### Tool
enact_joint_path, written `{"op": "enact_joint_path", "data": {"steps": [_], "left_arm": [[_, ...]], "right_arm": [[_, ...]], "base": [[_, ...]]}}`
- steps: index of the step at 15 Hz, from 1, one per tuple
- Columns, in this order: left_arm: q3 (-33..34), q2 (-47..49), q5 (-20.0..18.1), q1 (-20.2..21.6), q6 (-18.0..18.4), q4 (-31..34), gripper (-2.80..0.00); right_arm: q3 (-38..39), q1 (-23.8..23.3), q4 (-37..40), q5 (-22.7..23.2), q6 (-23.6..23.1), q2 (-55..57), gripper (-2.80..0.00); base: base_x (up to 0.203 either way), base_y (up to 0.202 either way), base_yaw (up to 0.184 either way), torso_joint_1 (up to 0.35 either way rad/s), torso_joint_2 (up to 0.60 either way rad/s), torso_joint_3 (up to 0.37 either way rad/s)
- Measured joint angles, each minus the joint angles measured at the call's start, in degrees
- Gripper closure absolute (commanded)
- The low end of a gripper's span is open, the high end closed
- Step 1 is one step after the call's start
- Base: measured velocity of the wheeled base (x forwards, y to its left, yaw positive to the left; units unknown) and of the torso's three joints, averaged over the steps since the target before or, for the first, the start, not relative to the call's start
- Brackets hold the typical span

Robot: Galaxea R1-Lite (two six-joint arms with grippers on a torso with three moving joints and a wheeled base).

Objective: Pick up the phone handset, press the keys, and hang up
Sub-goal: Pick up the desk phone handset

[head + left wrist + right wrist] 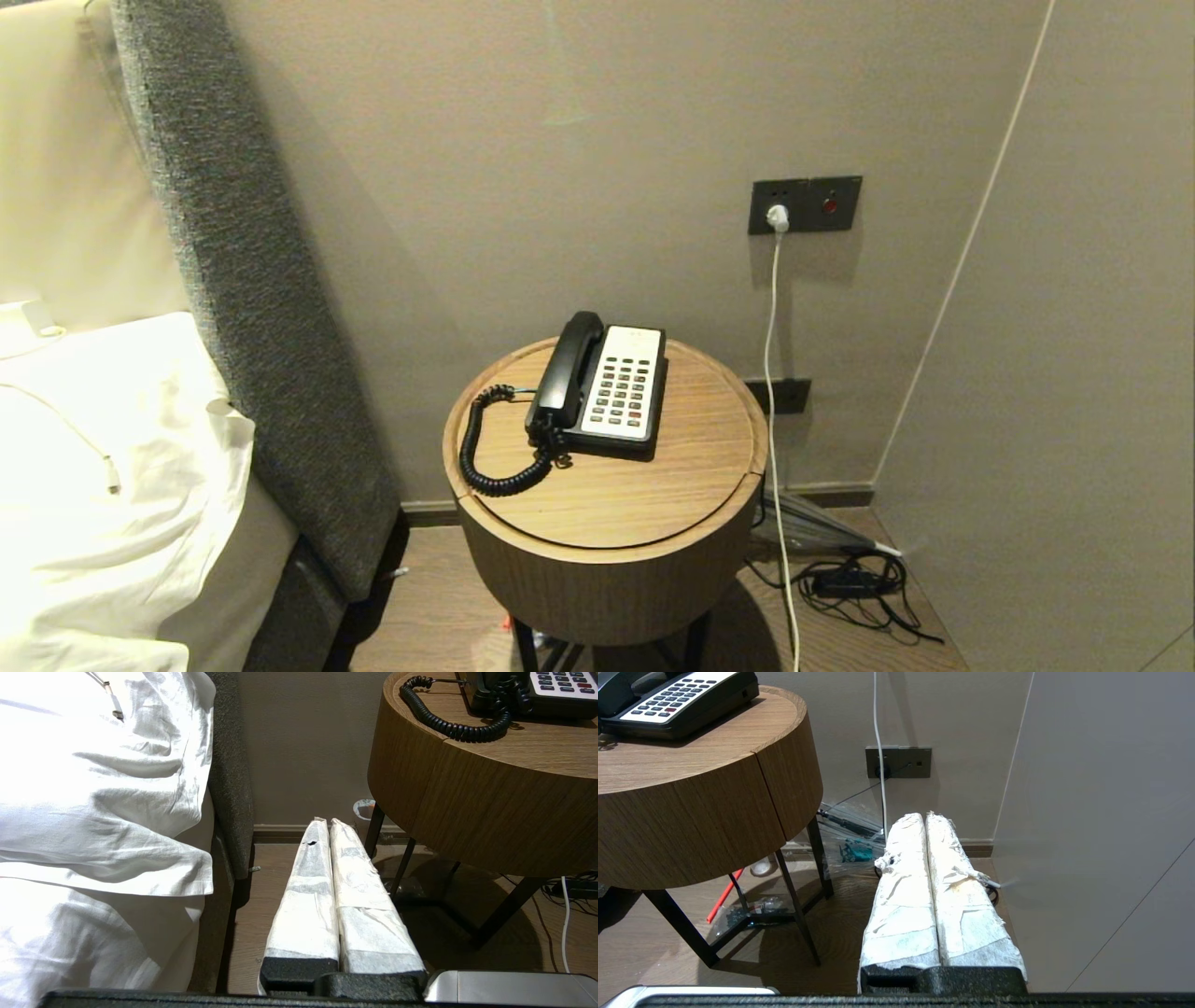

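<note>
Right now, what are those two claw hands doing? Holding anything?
Left gripper: closed, empty, low beside the table.
Right gripper: closed, empty, low beside the table.

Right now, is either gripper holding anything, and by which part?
Nothing is held. The left gripper and right gripper are shut on nothing, low beside the table. The phone handset lies on its cradle.

Warm dim light; white bedding (93, 788) left of my left gripper (329, 822) glares, floor beneath shadowed
</note>
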Motion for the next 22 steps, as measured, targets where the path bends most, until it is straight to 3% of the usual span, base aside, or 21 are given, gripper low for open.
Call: {"op": "enact_joint_path", "data": {"steps": [14,22], "left_arm": [[0.00,0.00,0.00,0.00,0.05,0.00,0.00],[0.11,0.00,0.10,0.00,-0.41,-0.20,0.00]], "right_arm": [[0.00,0.00,0.00,-0.04,0.02,0.00,0.00],[0.00,0.00,0.00,-0.04,0.01,0.00,0.00]], "base": [[0.000,0.000,0.000,0.000,0.00,-0.002],[0.000,0.000,0.000,0.002,0.00,-0.178]]}}
